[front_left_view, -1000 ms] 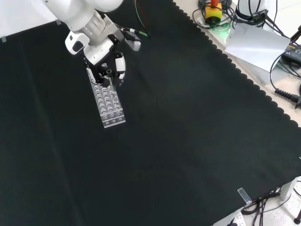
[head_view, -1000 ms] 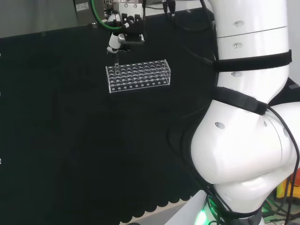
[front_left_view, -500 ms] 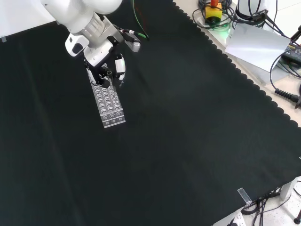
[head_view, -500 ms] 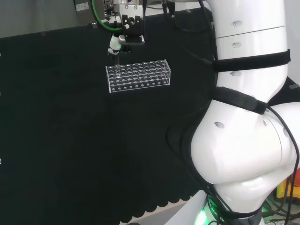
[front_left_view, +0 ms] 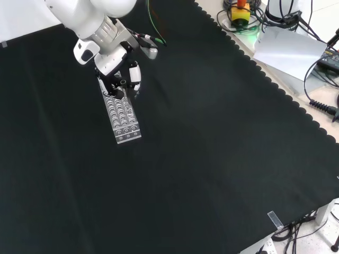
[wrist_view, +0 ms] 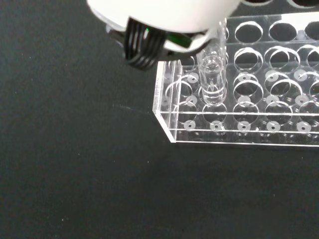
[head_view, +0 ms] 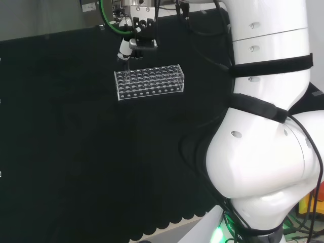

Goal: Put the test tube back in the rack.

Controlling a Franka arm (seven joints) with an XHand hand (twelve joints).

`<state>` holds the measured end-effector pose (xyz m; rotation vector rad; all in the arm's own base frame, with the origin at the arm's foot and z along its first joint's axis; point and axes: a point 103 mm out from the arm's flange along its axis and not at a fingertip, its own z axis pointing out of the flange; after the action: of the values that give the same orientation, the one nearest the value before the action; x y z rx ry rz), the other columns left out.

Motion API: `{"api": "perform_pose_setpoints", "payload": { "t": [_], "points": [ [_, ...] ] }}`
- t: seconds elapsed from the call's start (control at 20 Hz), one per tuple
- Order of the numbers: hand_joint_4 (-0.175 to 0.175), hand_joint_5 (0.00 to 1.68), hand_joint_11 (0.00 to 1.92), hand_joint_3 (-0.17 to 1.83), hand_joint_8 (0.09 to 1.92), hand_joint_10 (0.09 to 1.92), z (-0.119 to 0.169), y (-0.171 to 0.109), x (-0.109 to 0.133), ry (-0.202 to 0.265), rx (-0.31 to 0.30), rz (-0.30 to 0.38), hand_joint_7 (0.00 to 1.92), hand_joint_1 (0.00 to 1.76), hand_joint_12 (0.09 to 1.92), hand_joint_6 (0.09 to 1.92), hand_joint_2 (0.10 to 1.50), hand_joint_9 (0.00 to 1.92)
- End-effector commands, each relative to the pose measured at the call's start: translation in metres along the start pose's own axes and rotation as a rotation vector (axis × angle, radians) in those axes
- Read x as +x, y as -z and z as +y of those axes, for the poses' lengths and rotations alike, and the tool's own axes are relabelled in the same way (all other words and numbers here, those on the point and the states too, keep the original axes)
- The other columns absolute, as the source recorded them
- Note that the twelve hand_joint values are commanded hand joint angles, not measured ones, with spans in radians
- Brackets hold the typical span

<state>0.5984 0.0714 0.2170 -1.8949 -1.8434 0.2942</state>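
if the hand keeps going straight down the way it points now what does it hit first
Most likely the clear rack: the test tube under the hand stands upright over a hole near the rack's corner in the wrist view. Whether its tip has entered the hole is unclear.

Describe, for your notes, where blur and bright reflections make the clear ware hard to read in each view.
Wrist view: a blurred white part of the hand fills the top, while the test tube and rack stand sharp, their rims catching bright highlights. Head view: the clear rack shows mainly as pale edges against the black cloth. Front view: the rack glints, the tube indistinct.
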Motion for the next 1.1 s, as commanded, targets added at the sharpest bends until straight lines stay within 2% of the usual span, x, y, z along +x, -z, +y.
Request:
{"api": "perform_pose_setpoints", "payload": {
  "t": [0.05, 0.65, 1.1],
  "points": [
    [-0.175, 1.28, 1.23, 0.65, 0.55, 0.53, 0.006, -0.008, -0.001, -0.001, 0.014, 0.004, 1.69, 1.22, 0.90, 0.64, 0.66, 1.58],
    [-0.175, 1.28, 1.23, 0.65, 0.55, 0.53, 0.023, -0.022, -0.005, -0.012, 0.035, -0.006, 1.69, 1.22, 0.90, 0.64, 0.66, 1.58],
    [-0.175, 1.28, 1.23, 0.65, 0.55, 0.53, 0.024, -0.022, -0.011, -0.014, 0.052, 0.003, 1.69, 1.22, 0.90, 0.64, 0.66, 1.58]
  ]
}}
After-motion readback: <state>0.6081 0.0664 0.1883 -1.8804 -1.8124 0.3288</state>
